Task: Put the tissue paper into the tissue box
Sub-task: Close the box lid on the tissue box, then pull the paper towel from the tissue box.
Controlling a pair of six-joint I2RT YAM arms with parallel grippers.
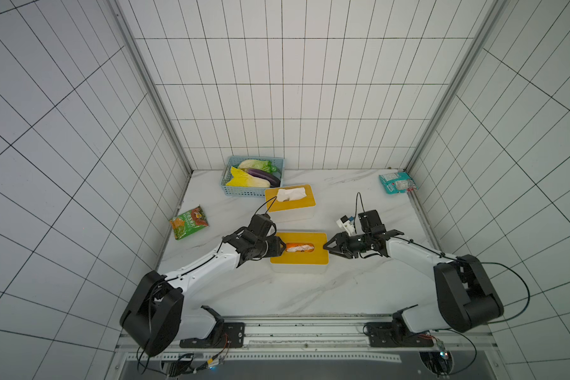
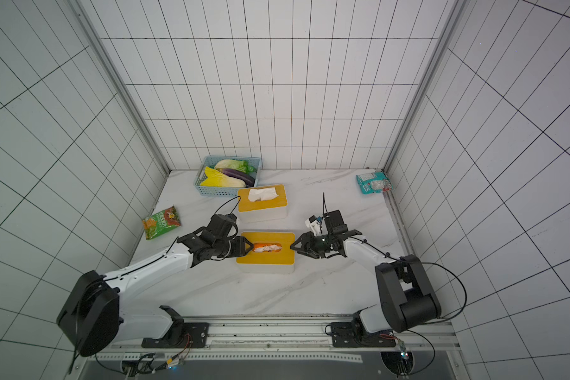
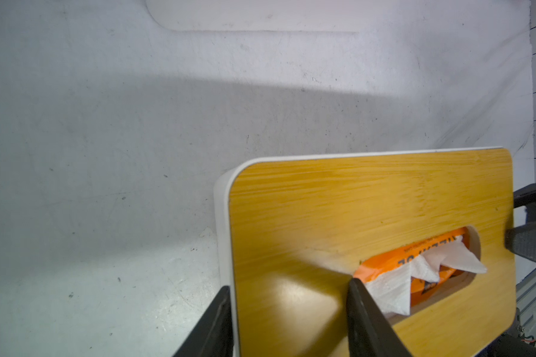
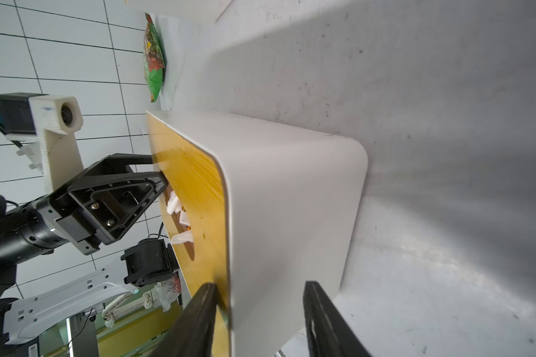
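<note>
Inspecting the tissue box [image 1: 298, 259]: the tissue paper [image 1: 299, 247] — an orange pack with white sheets poking up — lies inside it, visible through the slot [image 3: 472, 244] in the wooden lid [image 3: 353, 201]. The left gripper [image 3: 290, 286] straddles the lid's end on its own side, one finger at the slot's end, one outside the box's end wall; whether it clamps that strip cannot be told. The right gripper [image 1: 327, 249] stands at the box's opposite end, jaws parted, squeezing nothing — judged a steadying post while the lid settles.
</note>
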